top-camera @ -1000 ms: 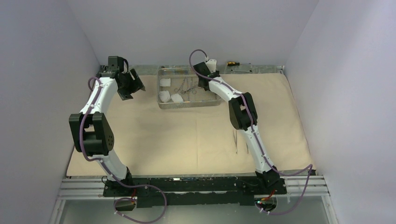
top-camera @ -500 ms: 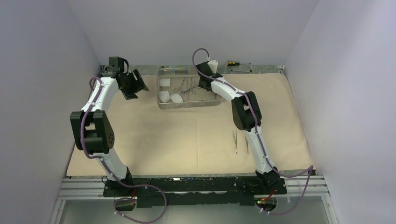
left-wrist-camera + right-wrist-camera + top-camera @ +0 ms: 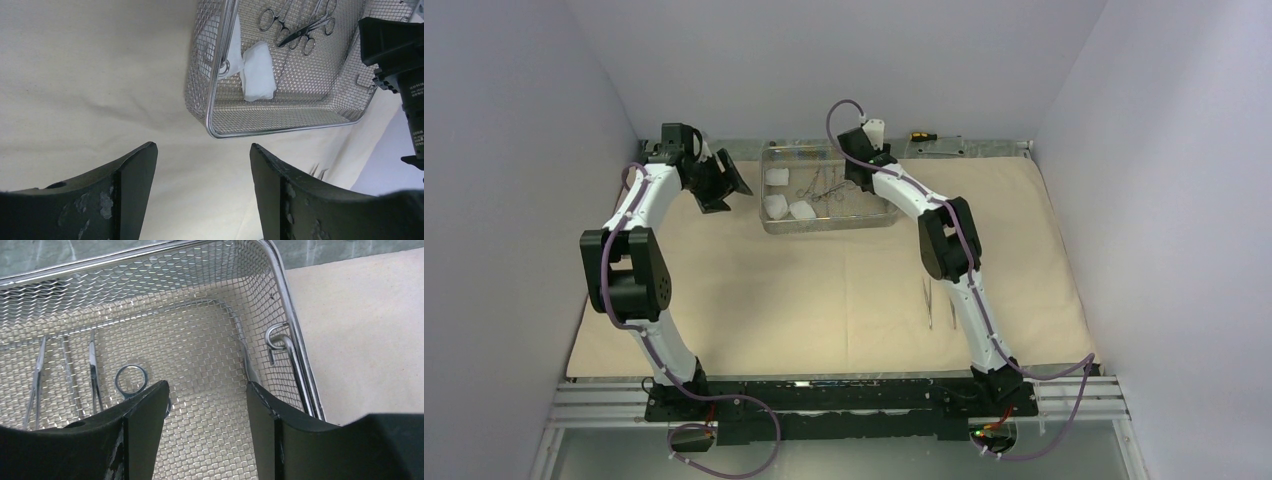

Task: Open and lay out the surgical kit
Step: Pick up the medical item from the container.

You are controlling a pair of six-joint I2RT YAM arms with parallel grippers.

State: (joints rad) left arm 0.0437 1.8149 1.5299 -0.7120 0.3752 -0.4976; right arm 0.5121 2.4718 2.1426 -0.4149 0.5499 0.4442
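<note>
The left end effector (image 3: pixel 201 149), jaws apart and empty, has swung nearer the tray (image 3: pixel 260 132); the right end effector (image 3: pixel 206 386), likewise apart, hangs over a clamp (image 3: pixel 116 380), ready to grasp.

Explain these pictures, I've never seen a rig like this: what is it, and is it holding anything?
Two robot arms stand bolted at a table's near edge. The wide picture looks down from above and behind them; each close-up comes from a camera on one wrist. A beige cloth lies on the table. On it sits a wire-mesh tray holding white gauze pads and ring-handled clamps; slim tweezers lie on the cloth beside the right arm. The left tool hovers left of the tray, the right tool over its inside. Both are open, holding nothing.
</note>
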